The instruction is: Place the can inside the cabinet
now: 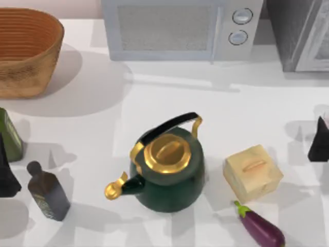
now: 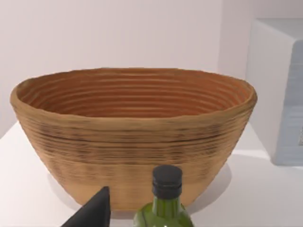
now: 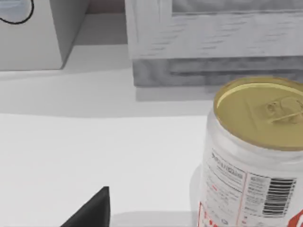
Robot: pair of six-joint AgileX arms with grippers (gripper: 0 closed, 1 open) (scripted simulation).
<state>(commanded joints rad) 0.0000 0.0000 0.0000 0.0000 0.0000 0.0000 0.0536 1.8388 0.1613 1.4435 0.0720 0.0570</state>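
White tabletop (image 1: 169, 103), pale wall behind. Cabinet (image 1: 300, 33) at the far right corner, beside the microwave (image 1: 180, 28). Can (image 3: 253, 156) stands upright on the tabletop near the right edge, in front of the cabinet, gold lid up. Right tool (image 1: 318, 141) at the right edge, beside the can; its opening cannot be told. Left tool (image 1: 6, 172) at the left edge by the green bottle (image 2: 163, 205), facing the basket (image 2: 132, 137); opening cannot be told.

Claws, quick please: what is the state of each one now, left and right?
Left claw: at the table's left edge near the green bottle; cannot be told.
Right claw: at the right edge beside the can; cannot be told.
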